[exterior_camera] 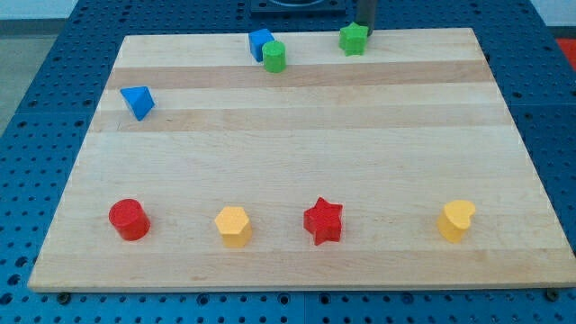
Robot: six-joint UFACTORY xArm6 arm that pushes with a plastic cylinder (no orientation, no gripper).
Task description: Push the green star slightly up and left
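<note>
Tool-wise, my tip (367, 30) holds nothing, touching the green star's (354, 39) upper-right edge; glossy plastic star on pale wooden tabletop (297, 144).

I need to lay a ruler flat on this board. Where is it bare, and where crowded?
Bare: the wide middle band, between the blue block and the bottom row. Crowded: the top edge, where a blue block touches the green cylinder, with my tip beside the green star.

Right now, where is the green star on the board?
The green star sits near the view's top edge, right of centre, with my tip touching its upper right; the green cylinder is its nearest block, to the left.
</note>
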